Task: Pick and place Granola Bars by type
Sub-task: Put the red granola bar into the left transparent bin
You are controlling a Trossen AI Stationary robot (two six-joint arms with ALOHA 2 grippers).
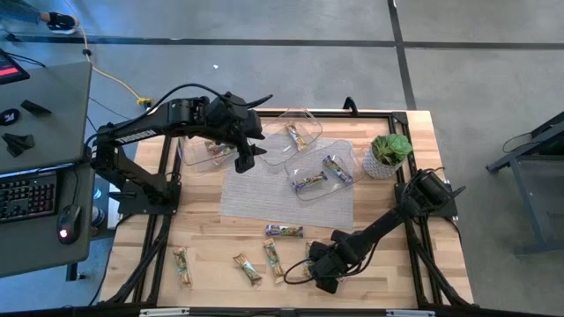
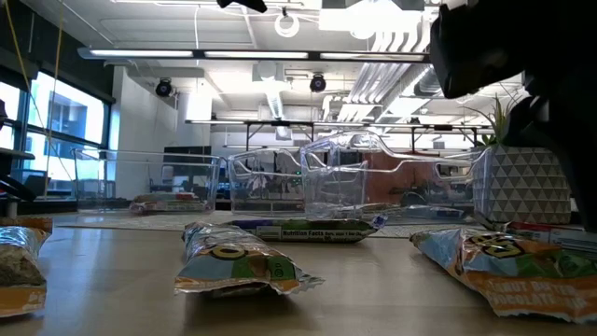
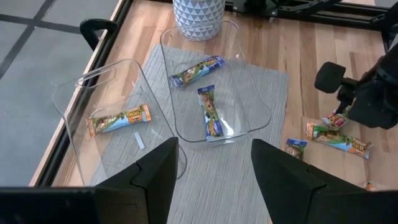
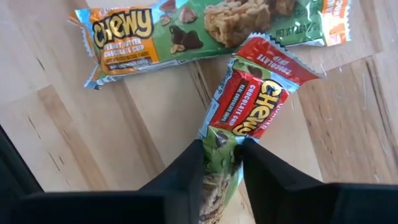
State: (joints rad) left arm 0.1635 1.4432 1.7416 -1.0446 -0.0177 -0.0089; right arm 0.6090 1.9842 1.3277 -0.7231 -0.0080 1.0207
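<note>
View of my sorting run, partway through. My right tool (image 4: 221,158) is low over the near edge of the tabletop (image 1: 388,264), its two fingers clenched on the middle of a red-wrapped granola bar (image 4: 249,102); the wrapper shows pinched between the fingertips in the right wrist view, while the far end of the bar lies flat on the wood ahead of the tool. Just beyond it, touching its far end, lies a green-wrapped bar (image 4: 205,28).

My left tool (image 3: 211,180) hangs with its fingers spread and nothing between them, above the grey mat (image 1: 286,198) and the clear tubs. Straight ahead of it, one tub (image 3: 252,99) holds two purple-wrapped bars (image 3: 198,70); a second tub (image 3: 78,118) to one side holds a single green-wrapped bar (image 3: 119,119). In the high view a further tub under the left arm (image 1: 198,150) also holds a bar or two, whose type I cannot tell.

Done, as I judge it: about five bars are already in tubs. Left to do: the red bar is gripped but not yet lifted, and roughly five more bars (image 1: 249,267) lie loose along the near edge, to the side of my right tool, with one purple bar (image 1: 284,231) between them and the mat. I would put the task at around halfway.
</note>
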